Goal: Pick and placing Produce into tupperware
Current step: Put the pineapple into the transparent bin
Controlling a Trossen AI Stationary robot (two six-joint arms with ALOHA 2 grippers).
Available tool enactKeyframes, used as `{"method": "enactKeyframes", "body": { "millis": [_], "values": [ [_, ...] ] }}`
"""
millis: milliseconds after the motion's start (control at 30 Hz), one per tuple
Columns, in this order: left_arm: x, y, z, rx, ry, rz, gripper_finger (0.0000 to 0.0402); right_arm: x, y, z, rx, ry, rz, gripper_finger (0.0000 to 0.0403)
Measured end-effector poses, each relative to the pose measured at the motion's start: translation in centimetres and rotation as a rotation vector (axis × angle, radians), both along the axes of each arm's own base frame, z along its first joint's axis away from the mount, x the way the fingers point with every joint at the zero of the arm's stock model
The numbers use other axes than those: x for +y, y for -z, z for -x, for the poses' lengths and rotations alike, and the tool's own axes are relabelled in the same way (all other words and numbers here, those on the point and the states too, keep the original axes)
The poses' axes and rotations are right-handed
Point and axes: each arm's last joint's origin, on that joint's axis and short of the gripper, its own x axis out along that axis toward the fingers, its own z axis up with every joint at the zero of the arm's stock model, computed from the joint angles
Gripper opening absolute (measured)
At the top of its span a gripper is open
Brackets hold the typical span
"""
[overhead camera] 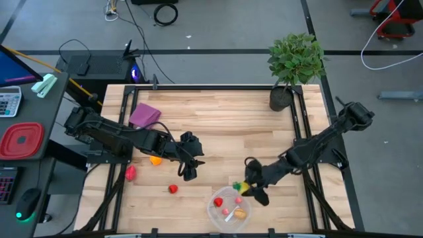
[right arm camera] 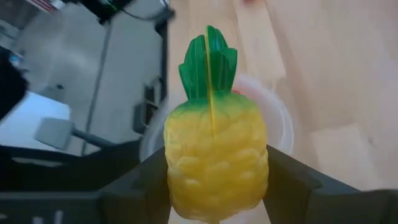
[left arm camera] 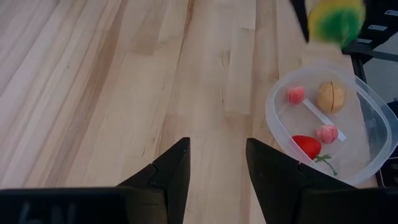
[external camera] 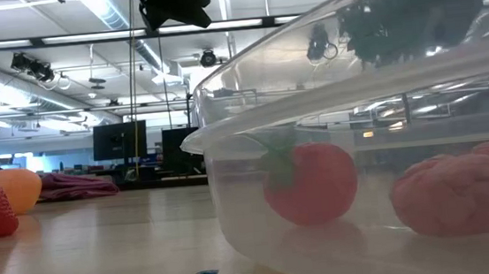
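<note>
The tupperware [overhead camera: 213, 210], a round clear tub, stands near the table's front edge and holds a red piece [overhead camera: 218, 201], a pink piece [overhead camera: 238, 200] and a tan piece [overhead camera: 240, 213]. My right gripper [overhead camera: 247, 188] hangs just over the tub's far rim, shut on a yellow toy pineapple [right arm camera: 214, 155] with a green crown. Left of the tub, my left gripper [left arm camera: 217, 168] hovers open over bare wood, holding nothing. Loose produce lies on the table: a red strawberry [overhead camera: 172, 189], an orange piece [overhead camera: 156, 159] and a pink-red piece [overhead camera: 131, 172]. My right gripper pinches the pineapple's yellow body [right arm camera: 180, 186] between its two fingers [right arm camera: 286, 183], one on each side, low on the fruit. It comes from the table's right, slanting down. The pineapple is lifted clear, with its green crown [right arm camera: 208, 59] pointing away from the wrist toward the tub.
A purple folded cloth [overhead camera: 145, 115] lies at the far left of the table and a green potted plant [overhead camera: 295, 63] stands at the far right corner. Open wood stretches across the table's middle. A red square container [overhead camera: 21, 140] sits on a side desk off the left edge.
</note>
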Motion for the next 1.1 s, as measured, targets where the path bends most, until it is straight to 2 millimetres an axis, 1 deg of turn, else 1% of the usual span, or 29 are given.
{"method": "enactKeyframes", "body": {
  "millis": [100, 167, 200, 433, 500, 600, 667, 767, 867, 1100],
  "values": [
    [0.0, 0.0, 0.0, -0.001, 0.000, 0.000, 0.0162, 1.1, 1.9, -0.4, 0.068, -0.007, 0.016, 0.0203],
    [0.0, 0.0, 0.0, -0.001, 0.000, 0.000, 0.0162, 2.0, 2.7, -1.0, 0.094, -0.022, 0.032, 0.0203],
    [0.0, 0.0, 0.0, -0.003, 0.000, 0.001, 0.0162, 2.4, 2.8, -1.4, 0.096, -0.029, 0.040, 0.0203],
    [0.0, -0.1, -0.1, -0.010, -0.002, 0.005, 0.0162, 5.4, 2.0, -5.9, 0.049, -0.133, 0.109, 0.0203],
    [0.0, -0.1, -0.1, -0.009, -0.002, 0.005, 0.0162, 6.2, 2.4, -6.9, 0.100, -0.161, 0.154, 0.0204],
    [0.0, -0.1, -0.1, -0.009, -0.001, 0.004, 0.0162, 6.8, 4.1, -7.8, 0.243, -0.186, 0.225, 0.0203],
    [0.0, -0.1, -0.1, -0.009, -0.001, 0.003, 0.0162, 7.3, 4.8, -8.5, 0.284, -0.190, 0.243, 0.0203],
    [0.0, -0.1, -0.1, -0.008, 0.001, 0.002, 0.0162, 7.8, 5.4, -9.4, 0.305, -0.197, 0.248, 0.0203],
    [0.0, -0.1, 0.0, -0.008, 0.000, 0.001, 0.0162, 7.8, 6.0, -10.0, 0.345, -0.205, 0.261, 0.0203],
    [0.0, 0.0, 0.0, -0.006, 0.000, 0.001, 0.0162, 6.3, 6.6, -10.4, 0.417, -0.215, 0.337, 0.0204]
  ]
}}
